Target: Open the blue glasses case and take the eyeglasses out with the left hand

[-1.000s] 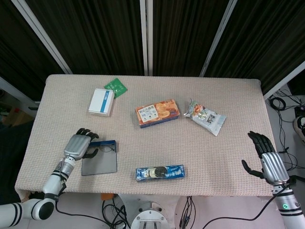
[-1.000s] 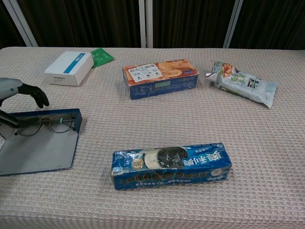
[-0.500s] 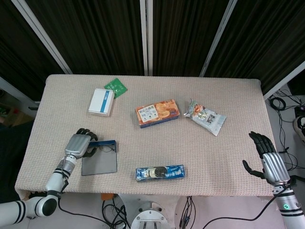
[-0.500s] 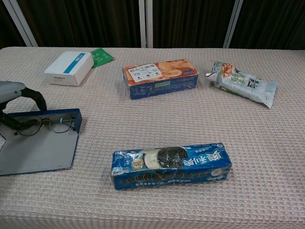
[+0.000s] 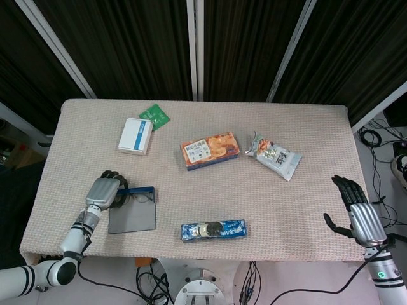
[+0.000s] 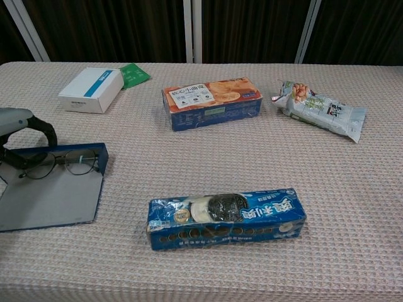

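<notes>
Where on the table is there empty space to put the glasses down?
Bare cloth lies between the open blue glasses case and the orange cracker box. There is a wider bare patch right of the blue cookie pack, below the snack bag. It is crowded around the left hand, on the eyeglasses.

Left hand (image 5: 103, 192), silver back with black fingers, low at near-left table edge, fingers (image 6: 39, 129) curled down over open blue case's left end, touching eyeglasses there. Left forearm slants to lower-left corner. Right hand (image 5: 356, 213) off right table edge, upright, fingers spread, holding nothing.
</notes>
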Controlling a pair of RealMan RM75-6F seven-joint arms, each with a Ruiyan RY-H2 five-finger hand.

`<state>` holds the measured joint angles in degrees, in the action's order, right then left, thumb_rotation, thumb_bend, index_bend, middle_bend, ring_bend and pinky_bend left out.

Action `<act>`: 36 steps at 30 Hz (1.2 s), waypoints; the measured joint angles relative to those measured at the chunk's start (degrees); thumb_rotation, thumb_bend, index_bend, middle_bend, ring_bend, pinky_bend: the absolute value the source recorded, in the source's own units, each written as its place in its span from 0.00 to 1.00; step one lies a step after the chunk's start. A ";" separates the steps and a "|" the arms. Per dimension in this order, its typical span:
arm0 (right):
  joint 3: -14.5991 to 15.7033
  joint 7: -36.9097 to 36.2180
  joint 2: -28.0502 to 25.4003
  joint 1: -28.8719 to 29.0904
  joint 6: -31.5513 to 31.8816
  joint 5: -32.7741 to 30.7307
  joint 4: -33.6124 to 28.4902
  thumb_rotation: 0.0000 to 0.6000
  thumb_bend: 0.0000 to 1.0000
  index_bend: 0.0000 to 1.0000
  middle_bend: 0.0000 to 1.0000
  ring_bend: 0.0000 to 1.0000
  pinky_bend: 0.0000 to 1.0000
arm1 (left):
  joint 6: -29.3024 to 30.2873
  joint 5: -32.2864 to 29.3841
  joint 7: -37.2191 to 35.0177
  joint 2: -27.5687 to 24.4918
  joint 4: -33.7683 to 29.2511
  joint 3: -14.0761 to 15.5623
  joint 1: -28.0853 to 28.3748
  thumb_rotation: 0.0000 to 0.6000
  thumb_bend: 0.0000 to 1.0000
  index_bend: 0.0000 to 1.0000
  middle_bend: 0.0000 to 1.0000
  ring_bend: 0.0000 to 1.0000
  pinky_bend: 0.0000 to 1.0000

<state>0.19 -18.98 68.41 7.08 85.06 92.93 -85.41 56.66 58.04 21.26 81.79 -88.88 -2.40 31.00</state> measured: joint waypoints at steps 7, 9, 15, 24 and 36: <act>-0.06 0.16 -0.02 0.06 -0.08 -0.02 -0.12 1.00 0.31 0.01 0.05 0.00 0.00 | 1.14 1.40 -1.15 0.44 0.27 -0.31 -0.36 0.83 0.54 0.48 0.31 0.15 0.11; -0.08 0.08 -0.06 0.04 -0.01 -0.02 -0.13 1.00 0.31 0.01 0.05 0.00 0.00 | 1.96 2.50 -1.97 0.78 0.41 -0.48 -0.61 0.84 0.54 0.48 0.31 0.15 0.11; -0.06 -0.36 -0.05 -0.17 0.18 -0.13 0.21 1.00 0.31 0.01 0.05 0.00 0.00 | 5.77 7.36 -5.78 3.67 2.14 -1.56 -1.40 0.86 0.55 0.49 0.31 0.15 0.12; 0.01 -1.01 -0.02 -0.62 0.60 -0.33 0.72 1.00 0.31 0.01 0.05 0.00 0.00 | 11.71 15.04 -16.05 13.39 11.74 -4.57 -1.36 0.99 0.55 0.48 0.32 0.15 0.12; 0.02 -0.79 -0.10 -0.95 0.69 -0.52 0.58 1.00 0.31 0.01 0.05 0.00 0.00 | 14.52 18.19 -27.37 26.76 29.12 -8.60 0.81 1.00 0.55 0.45 0.31 0.15 0.12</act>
<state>0.20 -19.76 68.31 6.13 85.75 92.40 -84.84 71.18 76.22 -6.11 108.55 -59.76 -11.00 31.81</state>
